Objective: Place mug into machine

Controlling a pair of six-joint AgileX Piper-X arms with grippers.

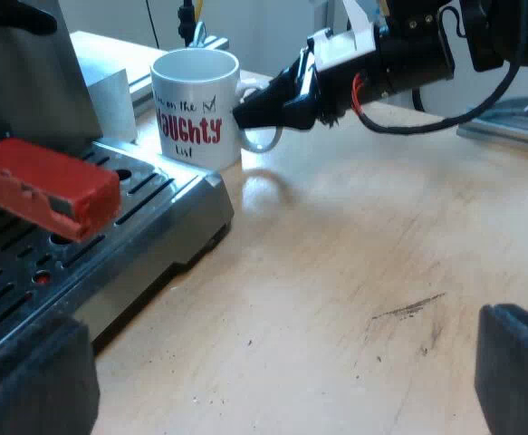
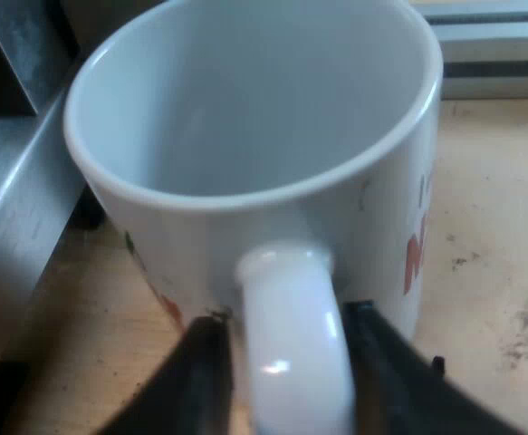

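Currently the mug stands upright beside the espresso machine, close to the outer corner of its drip tray and not on the tray itself. It is white, with red and black lettering on the side turned away from the machine's body, and nothing shows inside it. Its base appears to sit on the wooden table, though the tray's edge hides part of it.

The right gripper is at the mug's handle, on the side of the mug that faces away from the machine. Seen from its own wrist, the two black fingers stand narrow, one pressed against each flank of the white loop, so the handle is clamped between them. From the left wrist the same gripper reaches in level above the table, its tips at the handle.

The left gripper hangs low over the table just off the machine's front, well apart from the mug. Its fingers are spread wide with nothing between them, one near the tray's front edge and the other out over bare wood.

Over the slotted tray the red end of the holder's handle juts out from the machine's front. From the right wrist, the machine's metal side lies just beside the mug's wall.
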